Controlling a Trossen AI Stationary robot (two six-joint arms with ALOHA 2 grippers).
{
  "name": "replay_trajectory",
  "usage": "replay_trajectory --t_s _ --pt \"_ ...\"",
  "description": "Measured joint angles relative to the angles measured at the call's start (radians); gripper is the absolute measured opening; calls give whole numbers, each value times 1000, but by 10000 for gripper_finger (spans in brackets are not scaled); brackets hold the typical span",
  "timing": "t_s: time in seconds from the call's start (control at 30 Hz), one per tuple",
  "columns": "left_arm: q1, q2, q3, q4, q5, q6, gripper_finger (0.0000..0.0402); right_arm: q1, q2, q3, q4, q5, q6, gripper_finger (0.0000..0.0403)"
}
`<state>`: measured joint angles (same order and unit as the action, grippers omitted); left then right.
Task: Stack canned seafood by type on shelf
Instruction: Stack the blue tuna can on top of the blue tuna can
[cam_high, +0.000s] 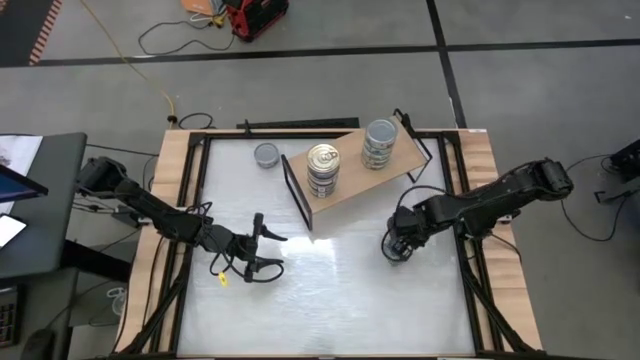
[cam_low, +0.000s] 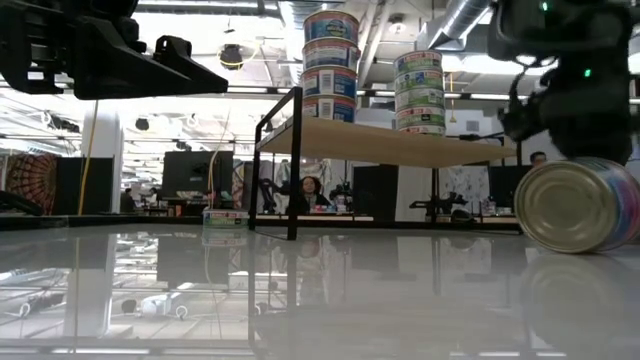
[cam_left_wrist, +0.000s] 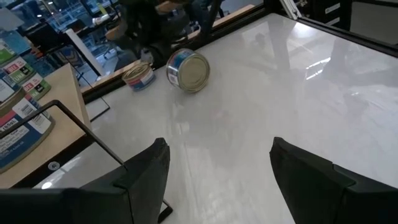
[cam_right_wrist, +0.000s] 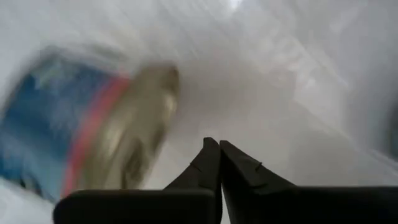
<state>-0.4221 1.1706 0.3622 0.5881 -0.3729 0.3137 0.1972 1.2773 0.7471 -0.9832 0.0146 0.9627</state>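
Closest to the low camera, a tin (cam_low: 580, 204) lies tipped on its side on the white tabletop (cam_high: 330, 290), gold lid facing out, free to roll. Beside it hovers the right hand (cam_right_wrist: 217, 152), fingers pressed together on nothing. Rigid, smooth-walled and probably fairly heavy for its size, the tin likely needs righting, then a pinch across its curved wall. Two stacks (cam_high: 322, 170) already stand on the shelf (cam_high: 400, 160), one grey-topped tin (cam_high: 266, 155) on the table off its left end. Well apart, the left hand (cam_high: 262, 248) waits spread wide.
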Motion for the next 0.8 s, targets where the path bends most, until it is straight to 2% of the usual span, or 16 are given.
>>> replay_trajectory --t_s 0.07,0.13,0.23,0.33,0.47,0.57,0.67,0.8 --pt "0 0 0 1 0 4 264 5 -21 40 -79 14 5 52" --pt "0 0 0 4 0 4 264 23 -40 74 -82 7 -7 63" --pt "0 0 0 6 -1 -1 264 62 -75 96 -73 -59 -8 99" --pt "0 0 0 5 -10 -1 264 99 -113 107 -19 -75 80 162" --pt "0 0 0 1 -21 4 264 143 -141 108 106 -73 151 266" --pt "0 0 0 0 -25 5 264 163 -114 109 126 -36 251 322" --pt "0 0 0 0 -26 5 264 182 -42 109 121 -27 313 341" --pt "0 0 0 4 -26 4 264 223 79 188 70 6 345 334"
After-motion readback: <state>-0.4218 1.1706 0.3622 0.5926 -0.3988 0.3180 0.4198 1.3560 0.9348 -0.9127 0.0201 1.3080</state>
